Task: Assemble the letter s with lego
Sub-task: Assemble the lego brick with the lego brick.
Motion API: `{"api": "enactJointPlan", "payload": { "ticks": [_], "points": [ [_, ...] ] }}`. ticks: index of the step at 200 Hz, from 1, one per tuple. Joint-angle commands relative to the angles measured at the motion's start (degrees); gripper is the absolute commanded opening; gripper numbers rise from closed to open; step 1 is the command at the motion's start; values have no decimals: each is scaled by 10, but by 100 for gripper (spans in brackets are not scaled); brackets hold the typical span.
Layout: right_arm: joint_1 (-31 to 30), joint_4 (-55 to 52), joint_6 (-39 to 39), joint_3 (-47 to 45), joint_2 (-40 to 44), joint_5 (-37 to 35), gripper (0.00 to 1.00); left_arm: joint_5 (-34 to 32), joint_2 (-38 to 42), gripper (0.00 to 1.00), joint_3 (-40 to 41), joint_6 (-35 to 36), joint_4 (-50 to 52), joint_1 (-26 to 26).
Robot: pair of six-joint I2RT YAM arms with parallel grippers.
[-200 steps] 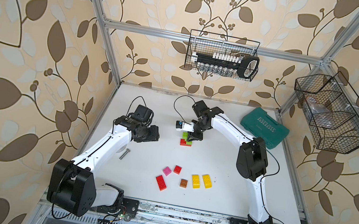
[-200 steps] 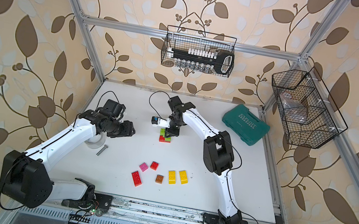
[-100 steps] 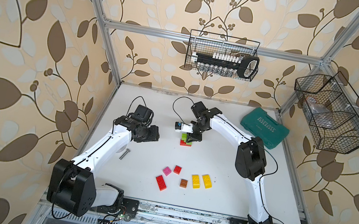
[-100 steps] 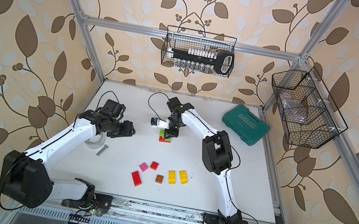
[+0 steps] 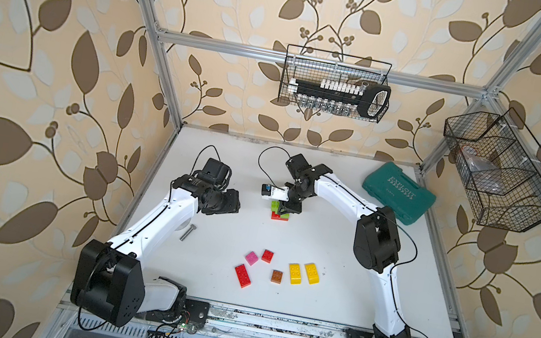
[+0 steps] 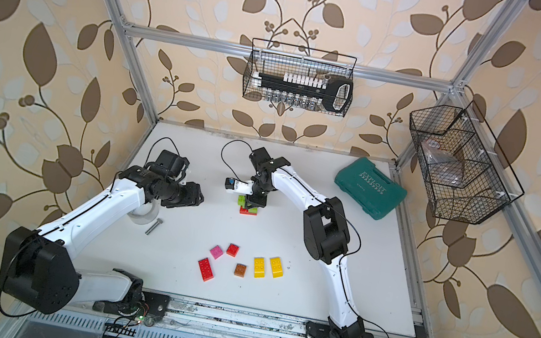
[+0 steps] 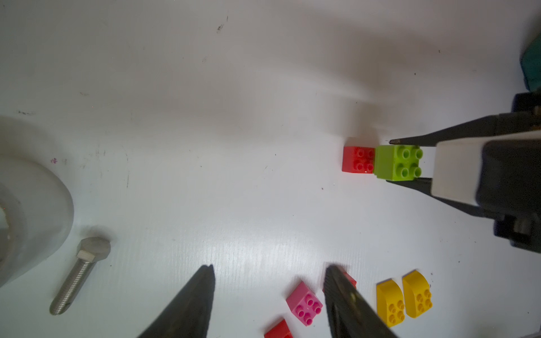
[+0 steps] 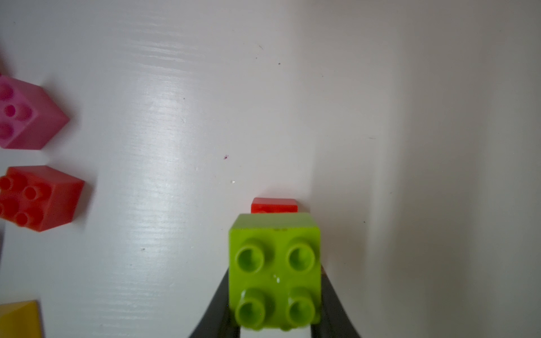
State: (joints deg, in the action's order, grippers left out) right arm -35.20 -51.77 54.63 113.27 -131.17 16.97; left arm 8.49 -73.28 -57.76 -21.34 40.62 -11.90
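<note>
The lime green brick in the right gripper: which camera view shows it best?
The right wrist view: the lime green brick is large and sharp, four studs up, held in the right gripper. The left wrist view shows the brick smaller. In both top views it is tiny, partly hidden by the gripper.

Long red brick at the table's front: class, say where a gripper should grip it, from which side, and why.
Probably from straight above, across the two long side walls of the long red brick, mid-length. It lies flat, studs up, skewed, so the grip must be turned to match; the pink brick sits near its far end.
</note>
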Motion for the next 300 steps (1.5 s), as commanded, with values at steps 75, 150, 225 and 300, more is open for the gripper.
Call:
{"api": "enactJointPlan", "payload": {
  "ticks": [75, 150, 225, 300],
  "points": [
    [9, 17, -9, -42, 31, -1, 5, -11, -1, 62, -3, 8, 1, 7],
    [13, 26, -16, -55, 25, 11, 5, -12, -1, 62, -3, 9, 2, 7],
    [6, 39, -24, -66, 16, 16, 5, -12, 1, 62, -2, 9, 2, 7],
    [10, 40, -23, -82, 12, 7, 4, -13, 1, 62, -2, 9, 2, 7]
  ]
}}
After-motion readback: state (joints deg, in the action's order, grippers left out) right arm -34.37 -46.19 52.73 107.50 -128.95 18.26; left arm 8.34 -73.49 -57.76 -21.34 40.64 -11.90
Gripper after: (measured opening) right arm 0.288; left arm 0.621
